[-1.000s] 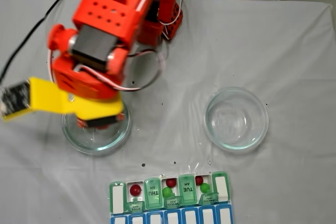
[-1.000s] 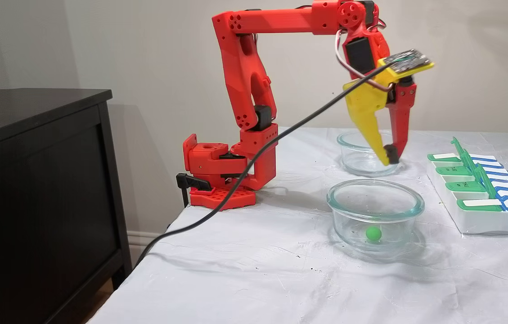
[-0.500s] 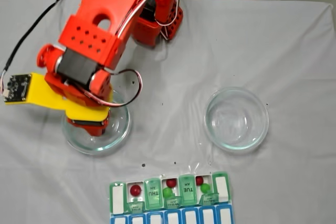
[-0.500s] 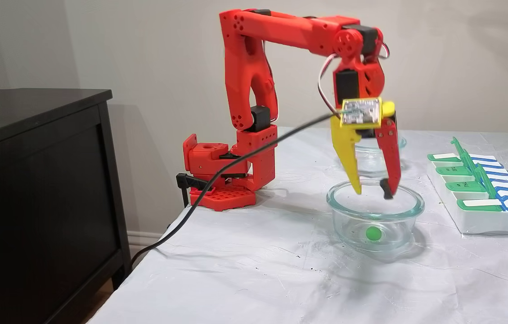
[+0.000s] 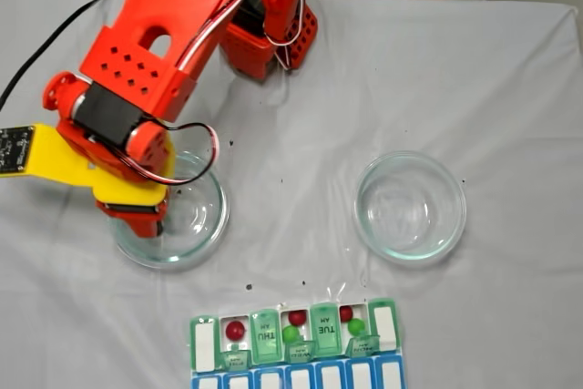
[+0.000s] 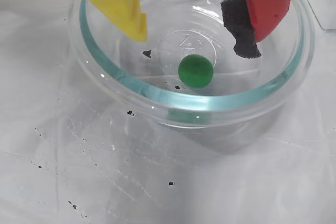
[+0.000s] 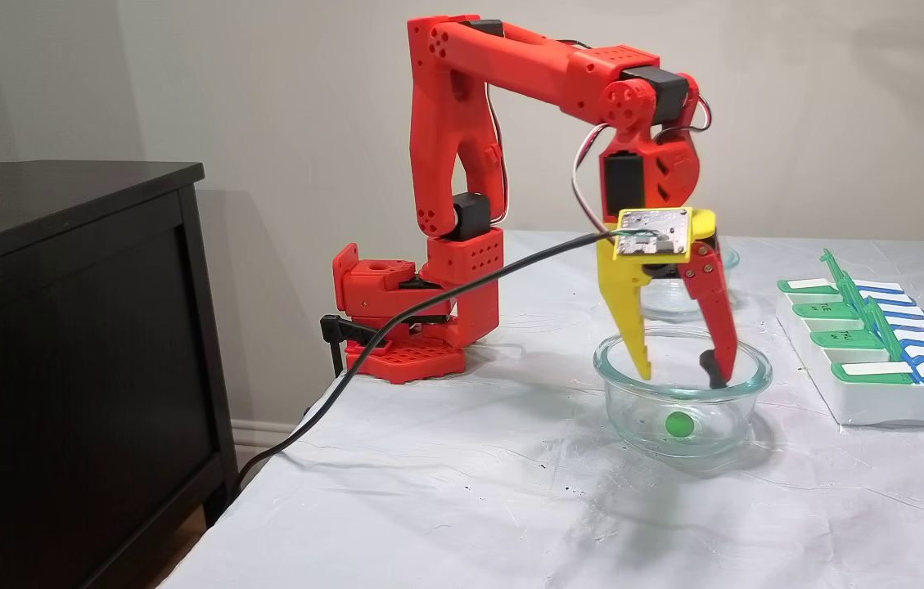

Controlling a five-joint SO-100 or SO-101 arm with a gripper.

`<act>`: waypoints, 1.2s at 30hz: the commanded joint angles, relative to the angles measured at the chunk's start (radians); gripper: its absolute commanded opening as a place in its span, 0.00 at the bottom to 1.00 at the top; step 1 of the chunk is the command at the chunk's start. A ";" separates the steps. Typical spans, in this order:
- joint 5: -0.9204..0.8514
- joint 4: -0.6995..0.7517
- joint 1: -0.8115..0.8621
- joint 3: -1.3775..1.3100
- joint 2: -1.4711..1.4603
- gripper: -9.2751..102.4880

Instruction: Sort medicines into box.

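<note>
1. The tool [image 7: 678, 378] hangs inside the rim of a glass bowl [image 7: 617, 401], its yellow and red fingers spread apart and holding nothing.
2. A green pill [image 6: 195, 70] lies on the bowl's bottom, below and between the fingertips, untouched.
3. The pill box [image 5: 296, 343] sits near the tabletop [image 5: 510, 88] edge with red and green pills in opened compartments.
4. A second glass bowl [image 5: 410, 206] stands apart.

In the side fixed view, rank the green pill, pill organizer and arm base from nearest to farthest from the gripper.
1. Green pill, just below the open gripper, in the near glass bowl.
2. Pill organizer, to the right.
3. Arm base, far left.
</note>
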 commanded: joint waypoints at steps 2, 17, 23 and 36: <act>-0.026 -0.028 0.009 0.018 0.054 0.34; -0.063 -0.156 0.011 0.086 0.043 0.33; -0.066 -0.204 0.006 0.089 0.008 0.32; -0.091 -0.252 -0.005 0.121 -0.003 0.29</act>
